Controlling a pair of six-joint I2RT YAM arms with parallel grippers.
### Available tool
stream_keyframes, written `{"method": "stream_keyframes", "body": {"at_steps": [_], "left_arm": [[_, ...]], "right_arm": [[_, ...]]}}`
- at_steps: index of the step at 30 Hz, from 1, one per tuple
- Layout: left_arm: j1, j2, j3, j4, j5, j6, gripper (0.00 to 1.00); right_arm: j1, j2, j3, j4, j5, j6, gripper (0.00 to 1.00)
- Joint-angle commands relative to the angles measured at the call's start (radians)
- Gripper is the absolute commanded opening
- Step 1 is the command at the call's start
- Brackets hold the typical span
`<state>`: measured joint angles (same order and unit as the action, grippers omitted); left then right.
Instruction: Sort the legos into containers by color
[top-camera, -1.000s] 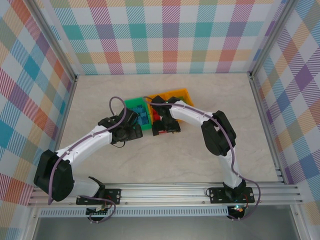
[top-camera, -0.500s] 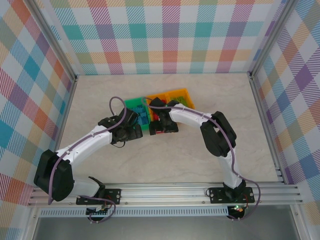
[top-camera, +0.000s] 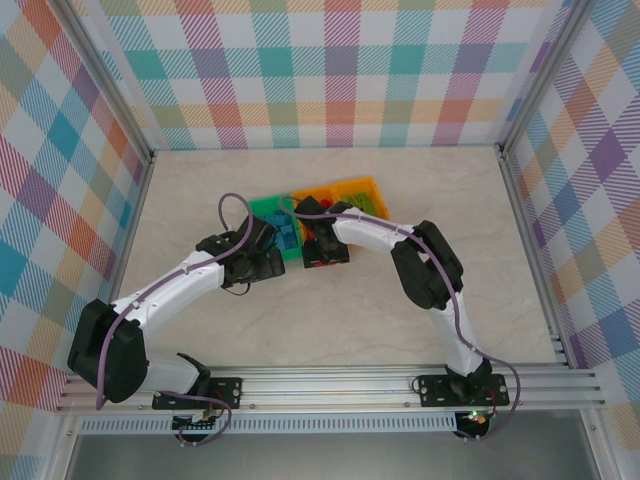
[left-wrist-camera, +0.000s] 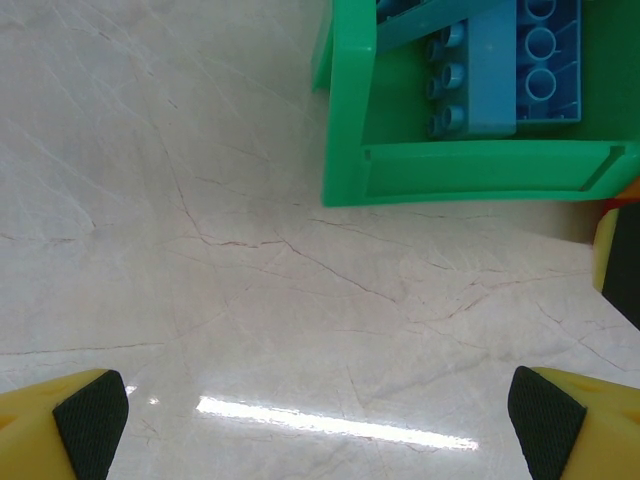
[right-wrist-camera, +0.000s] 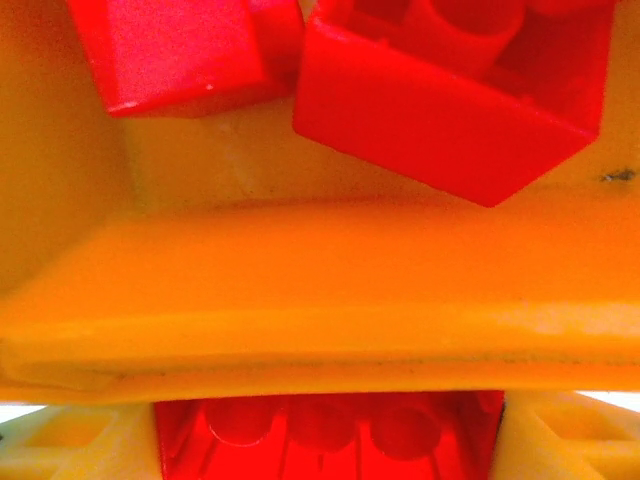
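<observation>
The green container (left-wrist-camera: 345, 120) holds blue legos (left-wrist-camera: 520, 70). My left gripper (left-wrist-camera: 320, 420) hovers open over bare table just in front of its corner, nothing between its yellow fingers (left-wrist-camera: 60, 425). From above, the left gripper (top-camera: 270, 256) sits beside the green container (top-camera: 262, 208). My right gripper (right-wrist-camera: 325, 440) is closing on a red lego (right-wrist-camera: 325, 435) right against the near wall of an orange container (right-wrist-camera: 320, 300). More red legos (right-wrist-camera: 450, 110) lie inside it. In the top view the right gripper (top-camera: 323, 250) covers that container.
A second orange container (top-camera: 362, 188) stands behind and to the right, touching the first. The patterned walls and metal frame enclose the marble table (top-camera: 421, 334), with open surface on the left, right and front.
The right gripper has shifted slightly left over the orange container and its jaws have closed in on the red lego. The left arm has not moved.
</observation>
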<state>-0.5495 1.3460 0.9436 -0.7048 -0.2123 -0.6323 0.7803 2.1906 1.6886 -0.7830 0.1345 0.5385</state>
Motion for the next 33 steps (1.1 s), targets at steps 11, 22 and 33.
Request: {"method": "stream_keyframes", "body": {"at_steps": [11,22,33], "left_arm": [[-0.005,-0.038,-0.004,-0.035,-0.046,-0.008,1.00],[0.009,-0.109,-0.030,-0.091,-0.123,-0.028,1.00],[0.046,-0.165,-0.067,-0.101,-0.148,-0.045,1.00]], "right_arm": [[0.022,-0.249,-0.075,-0.048,0.019,-0.006,0.53],[-0.088,-0.078,0.248,-0.127,0.012,-0.054,0.55],[-0.123,0.101,0.574,-0.231,-0.085,-0.110,0.93]]}}
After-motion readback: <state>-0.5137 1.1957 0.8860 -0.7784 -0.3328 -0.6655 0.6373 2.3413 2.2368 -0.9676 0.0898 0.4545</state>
